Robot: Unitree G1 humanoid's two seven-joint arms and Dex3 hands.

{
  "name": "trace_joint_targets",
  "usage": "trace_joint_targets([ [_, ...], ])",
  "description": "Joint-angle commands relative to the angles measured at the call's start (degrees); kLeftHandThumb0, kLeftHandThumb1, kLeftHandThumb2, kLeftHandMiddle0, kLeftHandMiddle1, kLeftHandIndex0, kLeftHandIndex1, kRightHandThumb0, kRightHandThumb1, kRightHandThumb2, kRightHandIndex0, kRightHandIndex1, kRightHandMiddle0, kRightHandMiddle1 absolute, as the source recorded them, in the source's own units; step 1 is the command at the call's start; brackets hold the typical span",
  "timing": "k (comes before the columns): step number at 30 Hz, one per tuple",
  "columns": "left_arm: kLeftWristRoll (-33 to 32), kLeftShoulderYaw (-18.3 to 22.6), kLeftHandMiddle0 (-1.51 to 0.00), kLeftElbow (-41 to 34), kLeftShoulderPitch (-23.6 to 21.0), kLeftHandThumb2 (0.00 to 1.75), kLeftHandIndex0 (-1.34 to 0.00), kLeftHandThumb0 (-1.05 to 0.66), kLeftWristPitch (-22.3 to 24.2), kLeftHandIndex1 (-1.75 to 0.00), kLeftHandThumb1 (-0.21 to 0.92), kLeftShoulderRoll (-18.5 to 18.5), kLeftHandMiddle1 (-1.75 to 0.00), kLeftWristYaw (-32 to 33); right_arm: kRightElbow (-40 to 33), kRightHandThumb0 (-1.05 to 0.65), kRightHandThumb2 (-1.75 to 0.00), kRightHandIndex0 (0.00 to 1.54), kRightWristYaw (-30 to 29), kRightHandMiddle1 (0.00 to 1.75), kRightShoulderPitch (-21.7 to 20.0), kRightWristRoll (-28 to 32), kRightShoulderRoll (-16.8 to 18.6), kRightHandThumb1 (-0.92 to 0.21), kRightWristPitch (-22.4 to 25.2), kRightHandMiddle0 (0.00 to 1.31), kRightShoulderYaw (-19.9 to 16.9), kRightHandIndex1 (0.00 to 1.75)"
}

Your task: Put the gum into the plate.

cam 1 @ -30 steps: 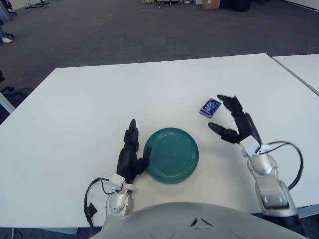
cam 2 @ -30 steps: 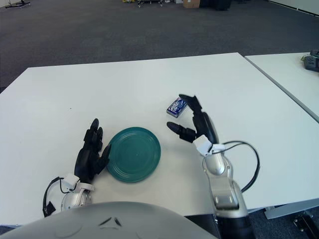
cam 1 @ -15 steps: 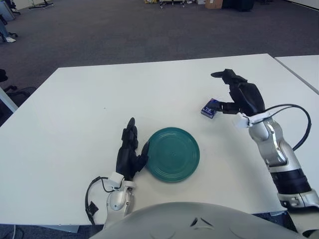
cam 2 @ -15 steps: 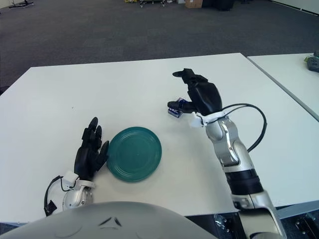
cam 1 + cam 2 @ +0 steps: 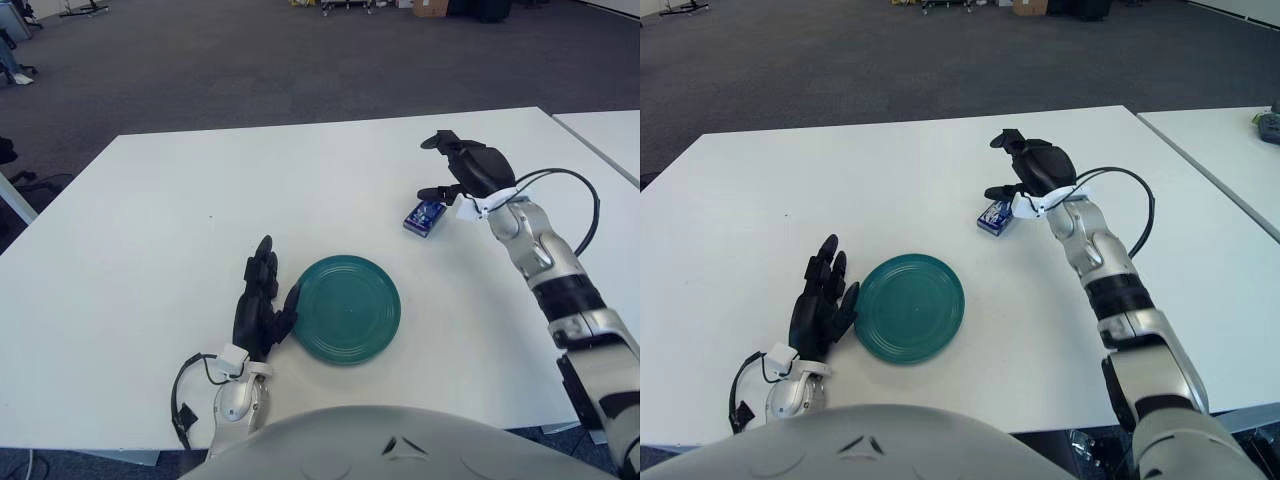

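The right robot hand is stretched out over the far right part of the white table, its black fingers spread and holding nothing, poised just above and behind the small blue rectangular gum pack. One finger reaches down close to the pack's top edge; whether it touches cannot be told. The gum pack lies flat on the table, apart from the round dark-green plate, which sits nearer the robot's body. The left robot hand shows just beside the plate's left rim, fingers straight and relaxed, gripping nothing.
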Motion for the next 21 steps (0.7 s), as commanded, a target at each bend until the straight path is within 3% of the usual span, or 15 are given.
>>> trace_joint_targets([
  [1,-0.68,0.35,-0.18,6.47,-1.81,0.38,0.0,-0.77,0.95,-0.44,0.92,-0.78,-0.02,-0.18,11.11,-0.65,-0.41,0.48,-3.34,0.97,-5.98,-2.21,1.22,-0.92,-2.64,0.09,3.98,0.05],
  [8,-0.89,0.47,-0.18,5.81,-1.41,0.39,0.0,-0.76,1.03,-0.45,0.92,-0.63,-0.01,-0.49,22.94,-0.66,-0.45,0.49,-6.43,0.97,-9.22,-2.5,3.19,-0.92,-3.97,0.06,7.87,0.04],
  [14,-0.95,0.79,-0.2,5.26,-1.14,0.39,0.0,-0.75,1.79,-0.46,0.92,-0.78,-0.02,-0.32,33.83,-0.67,-0.48,0.49,-8.23,0.98,-11.98,-2.41,6.14,-0.92,-2.44,0.04,10.61,0.04],
  [21,-1.59,0.85,-0.22,4.83,-1.15,0.38,0.0,-0.74,2.56,-0.49,0.92,-1.05,-0.02,-0.8,38.72,-0.7,-0.51,0.49,-8.26,0.98,-13.11,-1.74,8.35,-0.92,-0.95,0.04,12.57,0.04],
])
